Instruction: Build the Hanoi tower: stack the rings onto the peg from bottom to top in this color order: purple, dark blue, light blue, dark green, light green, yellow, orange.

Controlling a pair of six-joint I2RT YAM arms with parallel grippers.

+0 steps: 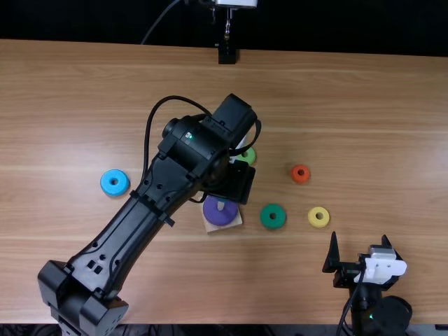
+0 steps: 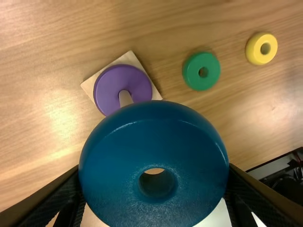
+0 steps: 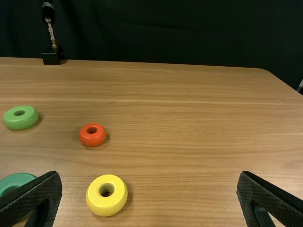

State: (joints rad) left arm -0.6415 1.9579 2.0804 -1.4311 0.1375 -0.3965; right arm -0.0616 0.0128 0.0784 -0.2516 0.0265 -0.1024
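Note:
My left gripper point(image 1: 234, 183) hangs over the wooden base point(image 1: 212, 227) with the purple ring point(image 1: 220, 215) around its peg. In the left wrist view, that gripper point(image 2: 154, 182) is shut on the dark blue ring point(image 2: 154, 118), held apart from the peg point(image 2: 125, 98). My right gripper point(image 1: 360, 241) stands open near the table's front right; its own view shows this gripper point(image 3: 149, 177) with nothing between its fingers. Loose rings lie on the table: light blue point(image 1: 106, 183), light green point(image 1: 250, 157), dark green point(image 1: 266, 216), yellow point(image 1: 312, 217) and orange point(image 1: 306, 172).
The left arm stretches diagonally over the table point(image 1: 371, 133), between the light blue ring and the base. A black stand point(image 1: 227, 54) is at the back edge. The dark green and yellow rings are right of the base, toward the right gripper.

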